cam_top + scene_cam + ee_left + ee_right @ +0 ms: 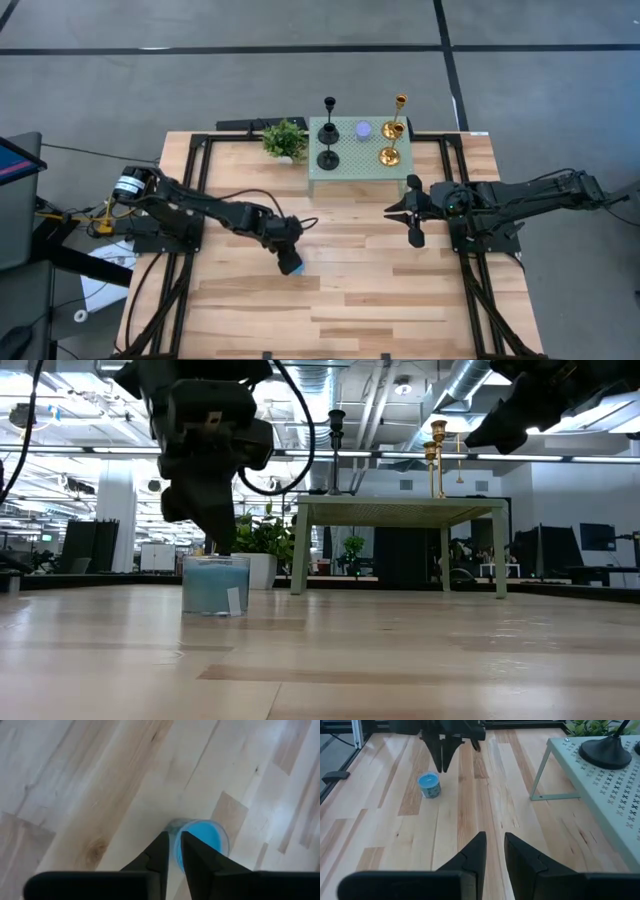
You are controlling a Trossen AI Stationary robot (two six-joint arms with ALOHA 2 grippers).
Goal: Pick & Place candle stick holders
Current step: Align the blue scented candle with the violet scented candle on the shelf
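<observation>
Where the blue holder (292, 266) stands upright on the bare worktop (400, 300), well toward 7 o'clock from the raised green stand (352, 168) carrying the other holders, sits directly beneath the left tool (290, 258). Fingers a narrow slit apart over its rim, not visibly gripping. Far nearer than the right tool (415, 232), away at 3 o'clock, jaws slightly parted, holding nothing. Straight lift clears it.
</observation>
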